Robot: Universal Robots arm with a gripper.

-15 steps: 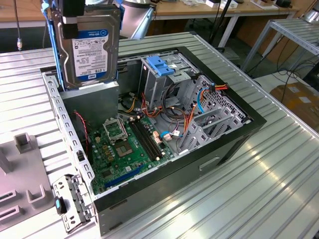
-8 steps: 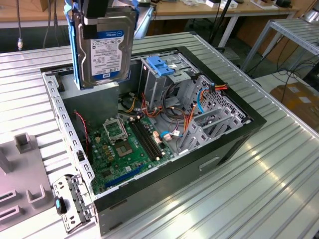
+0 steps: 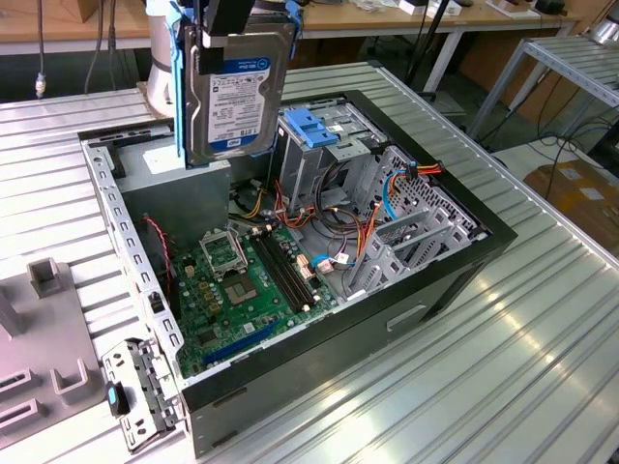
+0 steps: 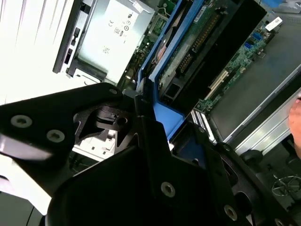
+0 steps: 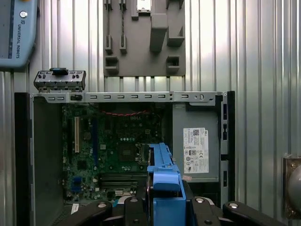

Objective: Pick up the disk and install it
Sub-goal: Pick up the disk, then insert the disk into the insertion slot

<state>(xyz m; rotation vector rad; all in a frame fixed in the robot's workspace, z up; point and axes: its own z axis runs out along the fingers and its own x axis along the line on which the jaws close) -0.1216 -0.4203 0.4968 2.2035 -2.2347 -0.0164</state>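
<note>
Above the open computer case [image 3: 338, 362], the disk [image 3: 237, 92] hangs upright, with the gripper [image 5: 164, 207] clamped tight on its flat faces. The pick-up is done. The install is not, since the disk sits clear of the drive cage [image 3: 311, 164] just beside it.

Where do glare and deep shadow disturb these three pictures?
In the exterior view, light streaks glare on the ribbed table, but the disk is evenly lit; in the second wrist view, the table is washed out to white; in the first wrist view, little glare, only the motherboard lies in shade.
</note>
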